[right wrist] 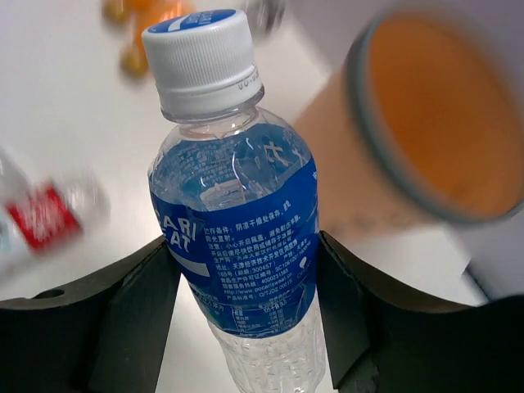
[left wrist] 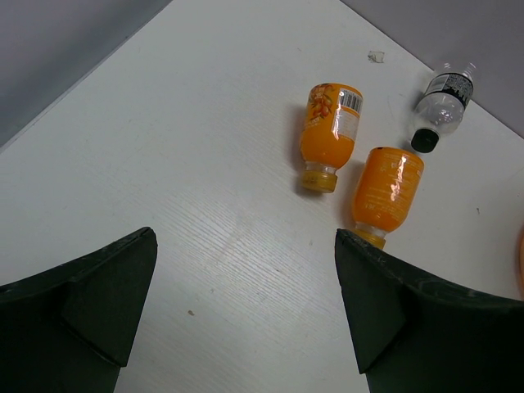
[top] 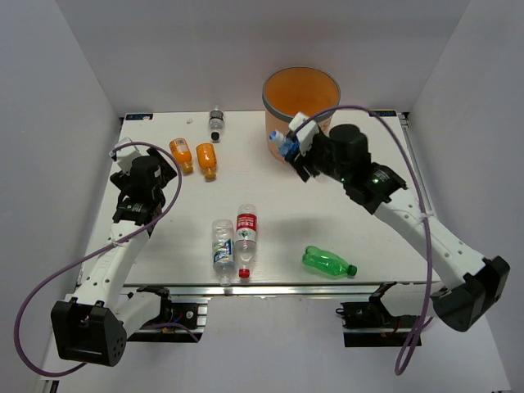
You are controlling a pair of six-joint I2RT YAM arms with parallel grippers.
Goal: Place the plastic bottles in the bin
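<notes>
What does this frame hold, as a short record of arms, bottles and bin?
right gripper: shut on blue-labelled bottle, near bin
left gripper: open, empty, over table
lying on table: two orange bottles, dark-capped bottle, red-labelled bottle, blue-white-labelled bottle, green bottle
bottles seen outside bin: seven

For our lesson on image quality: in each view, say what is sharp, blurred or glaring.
Right wrist view: the blue-labelled bottle is sharp, while the bin and red-labelled bottle behind it are blurred. Left wrist view: sharp throughout, with small glare on one orange bottle. Top view: even light, faint shadows.
</notes>
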